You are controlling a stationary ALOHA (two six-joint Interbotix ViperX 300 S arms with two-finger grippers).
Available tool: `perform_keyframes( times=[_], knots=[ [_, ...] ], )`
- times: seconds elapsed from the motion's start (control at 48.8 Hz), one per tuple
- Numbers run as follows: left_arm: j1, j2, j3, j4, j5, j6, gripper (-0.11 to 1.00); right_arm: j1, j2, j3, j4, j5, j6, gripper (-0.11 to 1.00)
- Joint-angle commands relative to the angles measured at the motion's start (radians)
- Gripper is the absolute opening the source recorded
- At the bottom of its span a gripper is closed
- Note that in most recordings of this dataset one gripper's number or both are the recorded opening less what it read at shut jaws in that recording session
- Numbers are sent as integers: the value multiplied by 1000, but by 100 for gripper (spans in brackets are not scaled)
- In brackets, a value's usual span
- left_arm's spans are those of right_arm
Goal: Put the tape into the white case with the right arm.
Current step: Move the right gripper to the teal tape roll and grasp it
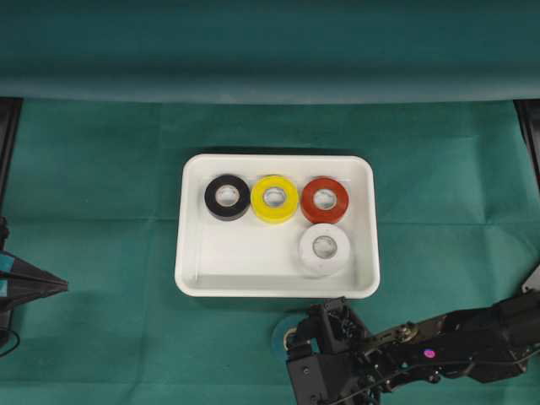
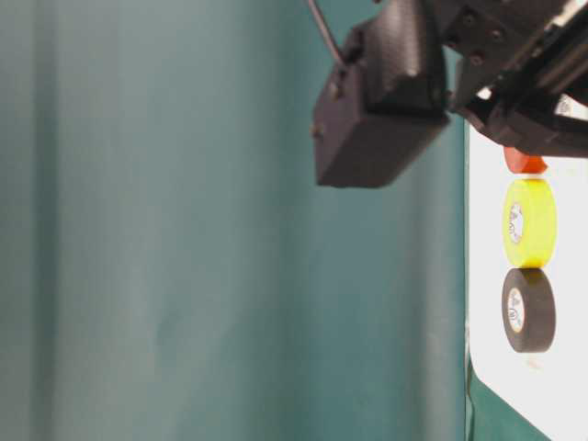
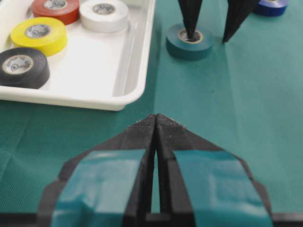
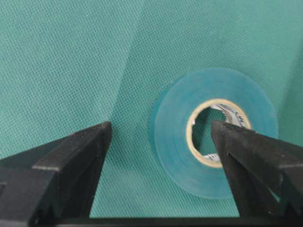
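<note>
Tape (image 4: 215, 150) of a teal colour is lying flat on the green cloth (image 1: 101, 253), just outside the near rim of the white case (image 1: 192, 283) and not touching it. The right gripper (image 4: 161, 142) is standing over this roll with its two black fingers spread apart; one fingertip (image 3: 191, 26) is dipping into the cardboard core of the roll, while the other finger (image 3: 232, 21) is sitting outside the roll's wall, so the wall is lying between them. Nothing is being squeezed yet: the fingers are parted and the roll is resting on the cloth.

Inside the case, four rolls are lying flat: a black roll (image 1: 227, 197), a yellow roll (image 1: 274, 198) and a red roll (image 1: 325, 200) are sitting in a row along the far side, close together, and a white roll (image 1: 324, 249) is sitting nearer, just below the red one. A blue roll (image 3: 271, 5) is lying on the cloth beyond the right gripper.

The left gripper (image 3: 155, 124), marked with light-blue patches, is resting at the left edge of the table, its tips pressed together and holding nothing.
</note>
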Motion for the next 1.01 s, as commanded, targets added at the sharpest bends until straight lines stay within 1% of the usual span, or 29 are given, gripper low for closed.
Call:
perform_keyframes(
  times=[0.0,0.308,0.369,0.451,0.492,0.574,0.615,0.841,0.985],
  knots=[
    [2,11,-12,-2,-11,0,0,2,-9,-23,-3,-6,2,57],
    [2,11,-12,-2,-11,0,0,-6,-2,-20,-3,-6,3,56],
    [2,11,-12,-2,-11,2,0,-8,-2,-18,-3,-6,2,54],
    [2,9,-12,-2,-11,2,0,-11,0,-17,-3,-6,2,45],
    [2,9,-12,-2,-11,0,0,-11,0,-15,-3,-5,2,37],
    [2,9,-12,-2,-11,0,0,-11,-2,-18,-3,-2,2,18],
    [2,9,-12,-2,-11,0,0,-11,-2,-20,-3,-2,2,11],
    [2,11,-12,-2,-11,0,0,-11,-8,-21,-3,0,0,2],
    [2,9,-12,-2,-11,0,0,-11,-20,-21,-3,2,0,2]
  ],
)
